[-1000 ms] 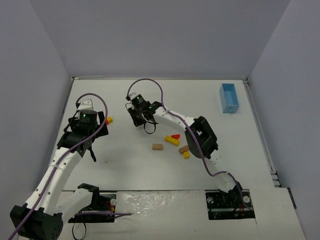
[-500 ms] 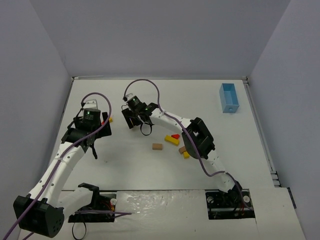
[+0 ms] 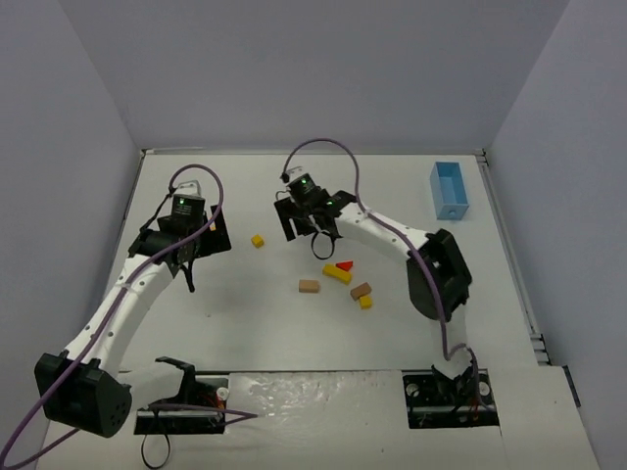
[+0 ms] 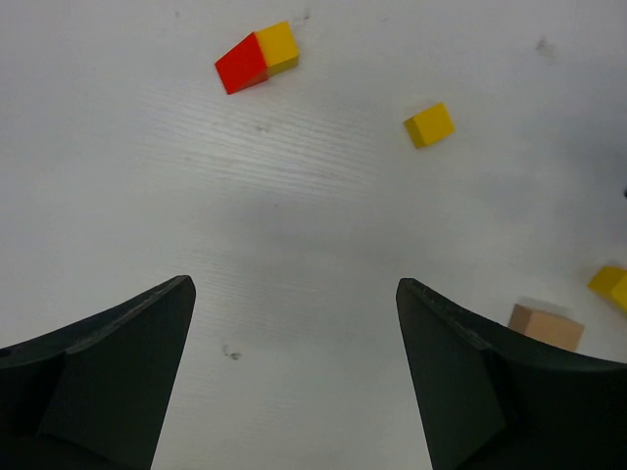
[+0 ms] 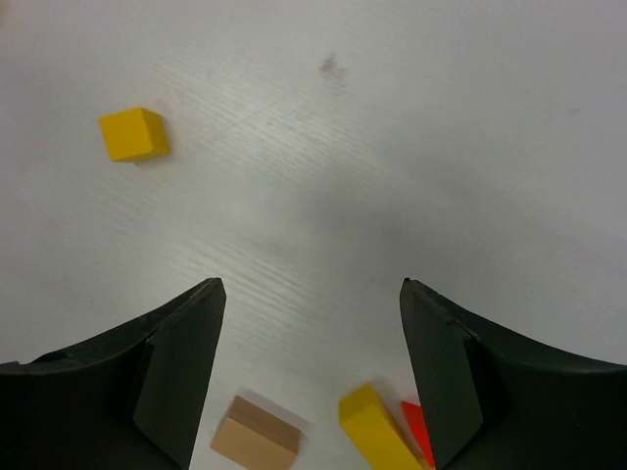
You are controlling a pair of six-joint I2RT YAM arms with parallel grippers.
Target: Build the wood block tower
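Both hands are hanging released and empty, I think ready to pick: the left hand (image 4: 294, 289) left of the yellow cube (image 3: 258, 240), the right hand (image 5: 312, 286) right of it. No tower is standing yet; the other wooden blocks (image 3: 337, 275) are lying loose left and right of that cube.

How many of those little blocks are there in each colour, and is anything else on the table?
yellow blocks: 4
red wedges: 2
tan blocks: 2
blue box: 1
Total: 9 things, 8 of them blocks.
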